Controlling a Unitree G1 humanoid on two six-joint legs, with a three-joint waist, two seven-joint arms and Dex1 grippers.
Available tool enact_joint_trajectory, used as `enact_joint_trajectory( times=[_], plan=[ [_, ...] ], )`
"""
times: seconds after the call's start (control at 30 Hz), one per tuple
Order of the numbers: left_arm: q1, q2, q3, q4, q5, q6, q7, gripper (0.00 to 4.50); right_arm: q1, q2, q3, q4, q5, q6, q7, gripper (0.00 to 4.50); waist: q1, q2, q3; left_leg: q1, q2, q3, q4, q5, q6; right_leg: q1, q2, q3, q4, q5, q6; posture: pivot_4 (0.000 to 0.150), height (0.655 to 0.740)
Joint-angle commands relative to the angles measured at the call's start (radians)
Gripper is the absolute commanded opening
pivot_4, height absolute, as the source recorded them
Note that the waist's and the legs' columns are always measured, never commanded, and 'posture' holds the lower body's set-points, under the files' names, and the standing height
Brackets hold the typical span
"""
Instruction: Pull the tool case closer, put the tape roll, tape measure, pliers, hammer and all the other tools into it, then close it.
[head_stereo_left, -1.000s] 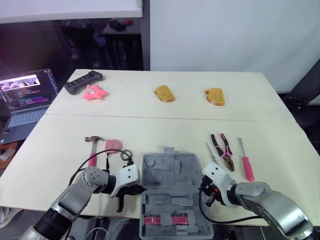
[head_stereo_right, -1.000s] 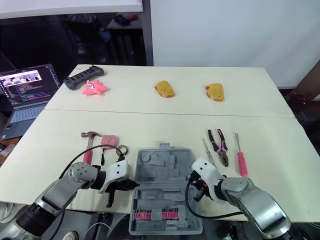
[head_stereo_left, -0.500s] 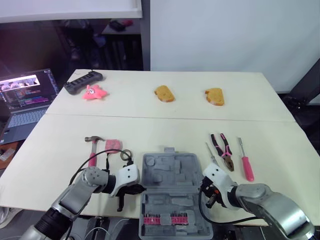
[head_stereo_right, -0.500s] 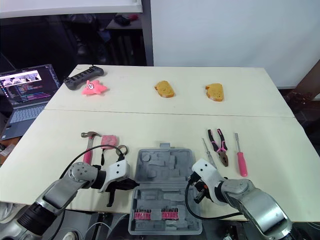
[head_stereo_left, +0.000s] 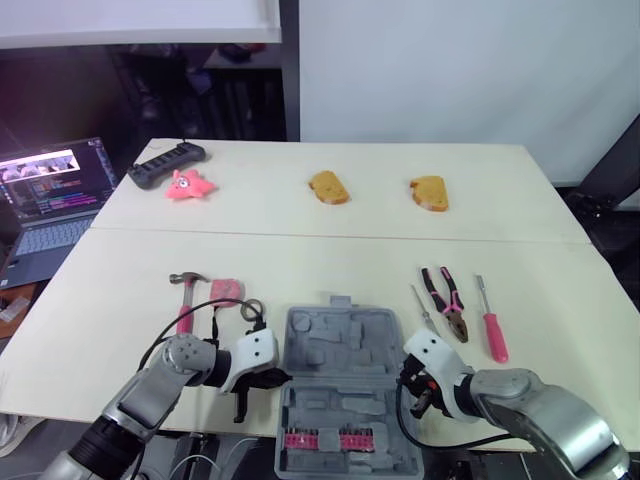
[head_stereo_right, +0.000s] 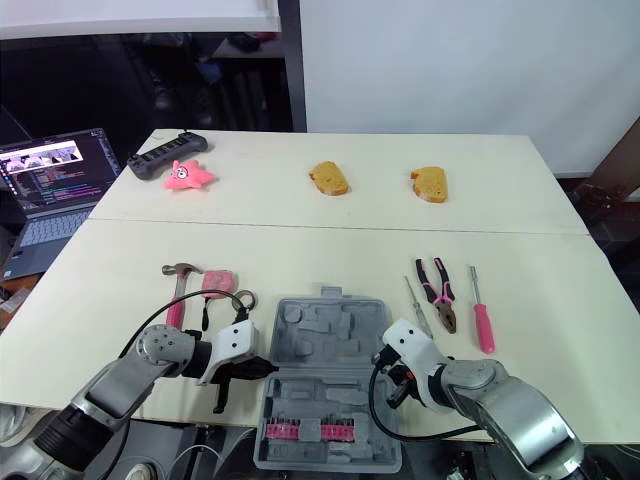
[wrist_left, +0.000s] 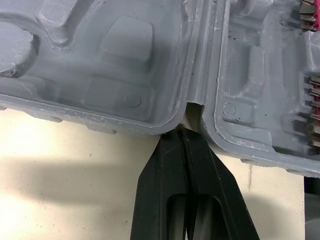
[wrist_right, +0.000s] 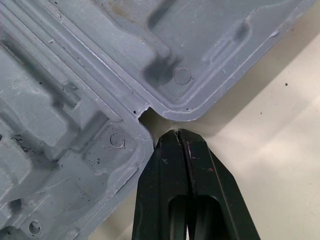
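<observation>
Head view: your open tool case (head_stereo_left: 340, 350) lies at the near edge of the table (head_stereo_left: 330, 260). Left wrist: the left gripper (wrist_left: 183, 135), pressed together on nothing, noses into the hinge notch, likely for dragging. Right wrist: the right gripper (wrist_right: 178, 133), likewise closed, points at the opposite notch.

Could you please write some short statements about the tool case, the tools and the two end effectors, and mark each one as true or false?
1. The tool case lies open. True.
2. The pliers are inside the case. False: they lie on the table, to the case's right.
3. The left end effector and the right end effector both have shut fingers, beside the case's hinge. True.
4. The hammer lies to the right of the case. False: it lies to its left.
5. Two bread slices lie on the far part of the table. True.
</observation>
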Motion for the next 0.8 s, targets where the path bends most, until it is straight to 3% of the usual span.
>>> enact_joint_trajectory(
  times=[0.03,0.33,0.43,0.53,0.6,0.8],
  plan=[
    [-0.012,0.050,0.089,0.015,-0.039,-0.001,-0.010,0.00,0.047,-0.045,-0.100,-0.025,0.014,-0.054,0.032,0.03,0.000,0.000,0.000,0.000,0.000,0.000,0.000,0.000,0.000,0.000,0.000,0.000,0.000,0.000,0.000,0.150,0.7400],
    [0.062,0.297,0.450,0.034,-0.279,0.049,-0.170,0.00,0.325,-0.118,-0.662,-0.030,0.076,-0.433,0.295,0.03,-0.001,0.001,0.010,0.000,0.001,0.002,-0.002,-0.001,0.001,-0.001,0.000,0.000,0.000,0.000,0.000,0.150,0.7400],
    [0.070,0.392,0.610,0.227,-0.318,0.043,-0.218,0.00,0.488,-0.081,-0.922,0.032,0.104,-0.600,0.472,0.03,0.000,0.000,0.013,-0.001,0.000,0.001,-0.001,-0.001,0.002,-0.001,0.000,-0.001,0.000,0.000,0.000,0.150,0.7400],
    [0.091,0.456,0.670,0.458,-0.267,-0.065,-0.220,0.00,0.614,-0.060,-1.074,0.130,0.099,-0.711,0.589,0.03,-0.003,0.001,0.014,0.000,0.000,0.003,-0.001,-0.002,0.002,-0.001,0.001,-0.001,0.000,0.000,0.000,0.150,0.7400],
    [0.097,0.477,0.666,0.601,-0.218,-0.144,-0.195,0.52,0.650,-0.058,-1.109,0.184,0.095,-0.738,0.606,0.00,-0.010,0.001,0.014,0.002,0.000,0.006,-0.002,-0.002,0.003,0.000,0.001,0.001,-0.002,0.000,0.000,0.150,0.7400],
    [0.047,0.496,0.688,0.894,-0.177,-0.289,-0.171,3.33,0.678,-0.035,-1.147,0.327,0.081,-0.825,0.623,2.74,-0.020,-0.002,0.015,0.002,0.002,0.006,-0.001,-0.002,0.003,-0.001,0.000,0.004,-0.001,0.000,-0.002,0.150,0.7400]
  ],
)
